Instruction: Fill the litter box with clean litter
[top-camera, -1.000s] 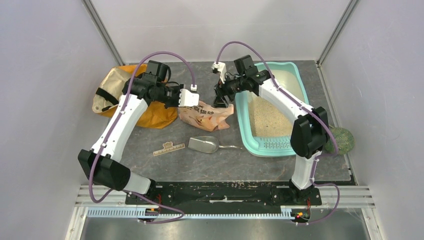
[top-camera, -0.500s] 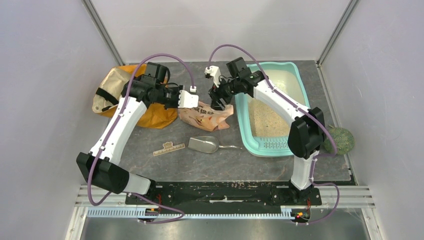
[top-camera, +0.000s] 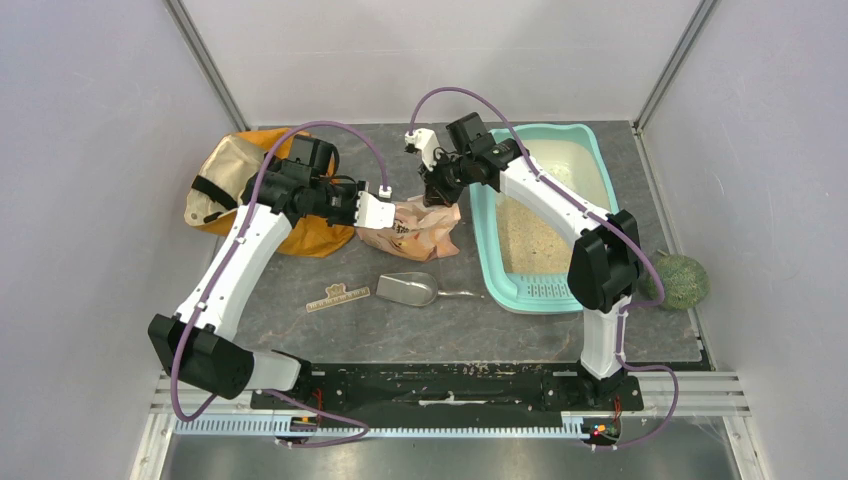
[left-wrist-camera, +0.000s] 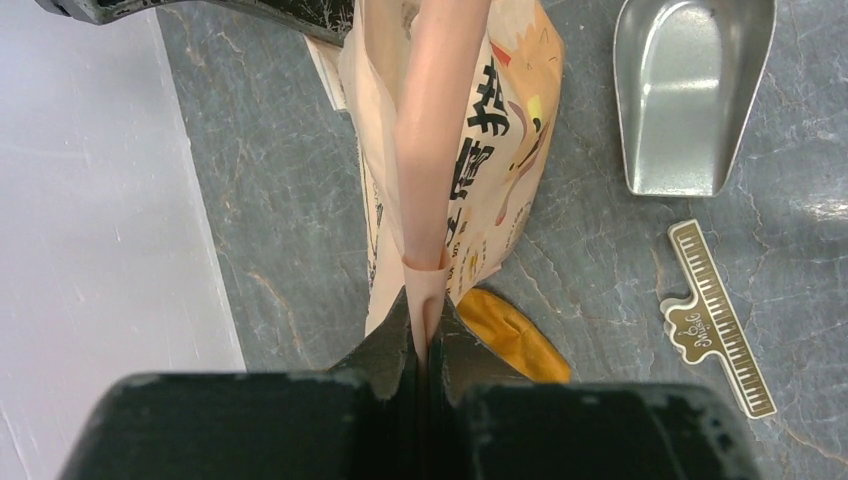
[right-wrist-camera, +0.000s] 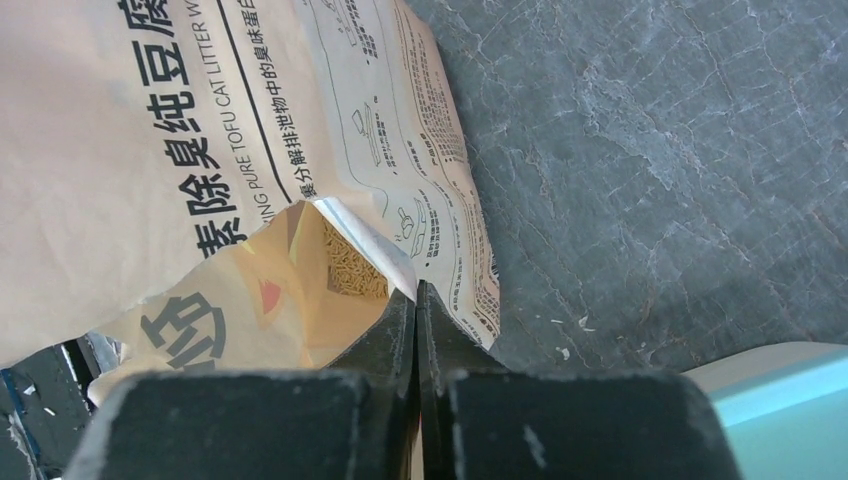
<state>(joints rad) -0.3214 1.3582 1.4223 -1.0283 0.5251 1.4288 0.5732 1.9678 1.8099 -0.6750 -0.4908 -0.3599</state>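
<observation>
just to the right of the right gripper (right-wrist-camera: 415, 320), the litter box (top-camera: 530, 292) already holds a pale bed of clean litter (top-camera: 525, 235). the right gripper is pinched on the torn mouth of the pouch (top-camera: 415, 228) and the left gripper (left-wrist-camera: 425, 345) on its far seam (pellets show inside), so i judge more pouring is left.

From above, the right arm (top-camera: 555, 195) crosses the litter box (top-camera: 540, 292), hiding part of its left rim and some clean litter (top-camera: 525, 245); its cable crosses the edge of the green ball (top-camera: 685, 280). The left arm (top-camera: 235, 250) hides the middle of the orange bag (top-camera: 225, 170). At the left wrist, the metal scoop (left-wrist-camera: 690, 100) is cut off at the top edge. At the right wrist, only a teal corner of the box shows, and the litter pouch (right-wrist-camera: 150, 150) runs off left and top.
</observation>
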